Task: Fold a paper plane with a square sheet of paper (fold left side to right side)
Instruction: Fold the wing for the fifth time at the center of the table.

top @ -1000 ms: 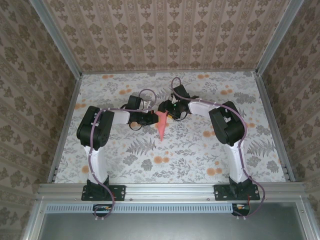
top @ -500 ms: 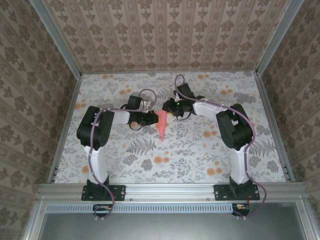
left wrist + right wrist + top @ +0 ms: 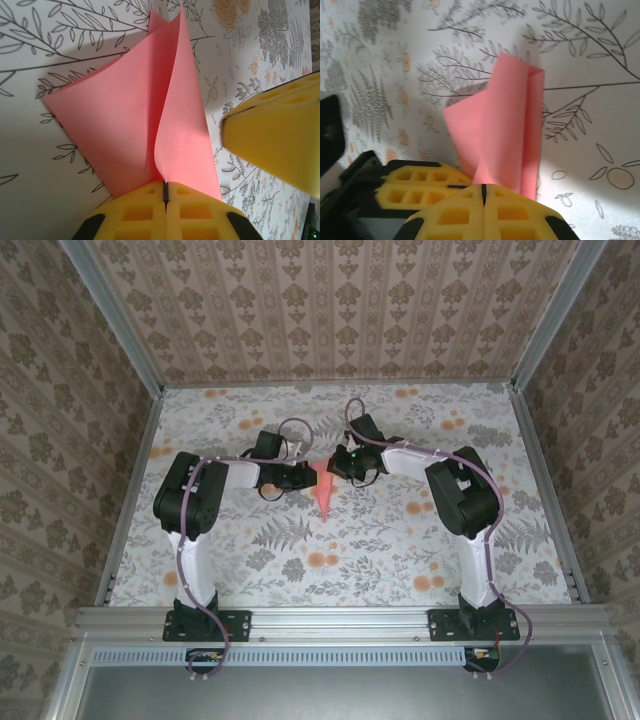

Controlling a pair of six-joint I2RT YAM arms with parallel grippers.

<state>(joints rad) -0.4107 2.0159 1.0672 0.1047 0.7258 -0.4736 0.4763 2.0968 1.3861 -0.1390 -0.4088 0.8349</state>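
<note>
The salmon-pink paper plane (image 3: 322, 492) is a slim pointed dart in mid-table, tip toward the near edge. My left gripper (image 3: 305, 478) is shut on its wide top end from the left; in the left wrist view the paper (image 3: 150, 100) rises from between the pressed yellow fingers (image 3: 135, 212) with one flap curling up. My right gripper (image 3: 338, 464) is shut on the same top end from the right. Its wrist view has the creased paper (image 3: 505, 130) coming out of its closed fingers (image 3: 515, 215), with the left gripper's yellow fingers (image 3: 415, 182) beside it.
The floral tablecloth (image 3: 400, 540) covers the table, with wallpapered walls on three sides and a metal rail (image 3: 340, 620) along the near edge. Both arms bend inward and meet at the centre.
My right gripper has shifted a little left and toward the near side along the plane's top end. The plane's top has lifted and folded inward. The left arm holds still.
</note>
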